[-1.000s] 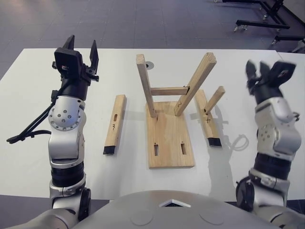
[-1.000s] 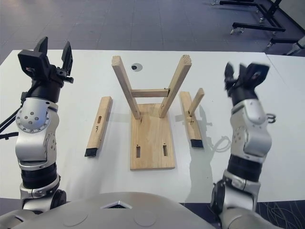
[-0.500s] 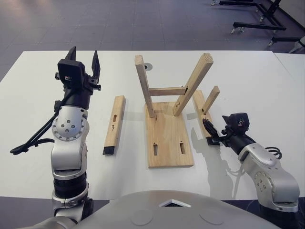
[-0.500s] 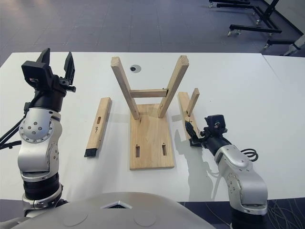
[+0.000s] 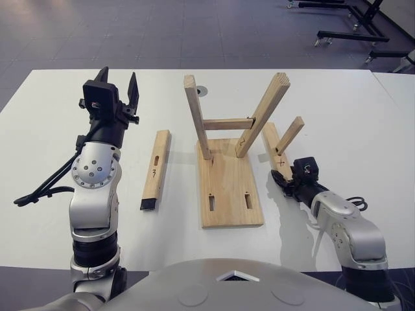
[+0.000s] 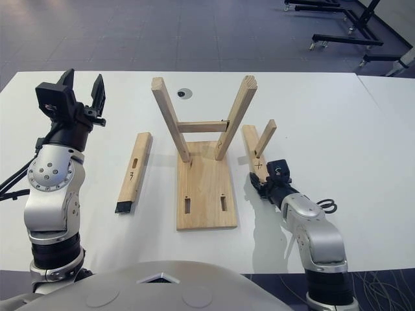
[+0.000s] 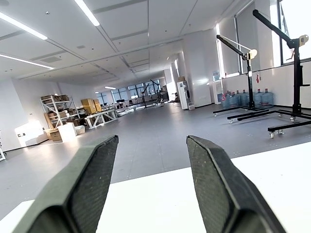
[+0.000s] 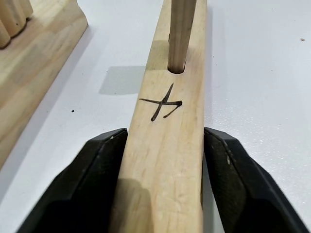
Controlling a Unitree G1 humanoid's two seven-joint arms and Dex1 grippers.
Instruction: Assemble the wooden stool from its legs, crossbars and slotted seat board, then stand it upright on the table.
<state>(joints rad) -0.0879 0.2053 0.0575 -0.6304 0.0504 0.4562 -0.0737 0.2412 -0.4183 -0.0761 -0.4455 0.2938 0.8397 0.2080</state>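
Note:
The seat board point(image 5: 230, 194) lies flat mid-table. Two legs point(image 5: 196, 116) point(image 5: 262, 116) stand in its far slots, joined by a crossbar point(image 5: 227, 123). A loose slotted leg point(image 5: 155, 168) lies left of the board. To the right lies another leg point(image 5: 275, 152) marked with a cross, a short crossbar point(image 5: 290, 135) stuck in its slot. My right gripper point(image 5: 285, 183) is low on the table at that leg's near end. In the right wrist view its fingers point(image 8: 102, 165) press both sides of the leg point(image 8: 163, 111). My left gripper point(image 5: 118, 76) is held high at the left, open and empty point(image 7: 151, 141).
The white table point(image 5: 337, 116) has a round grommet point(image 5: 201, 91) behind the standing legs. A cable loop point(image 5: 353, 204) lies by my right forearm. Black wheeled frames point(image 5: 350, 35) stand on the floor beyond the far right corner.
My right arm swung down from a raised pose to the table, and its gripper slid onto the near end of the right-hand leg. The left gripper barely moved.

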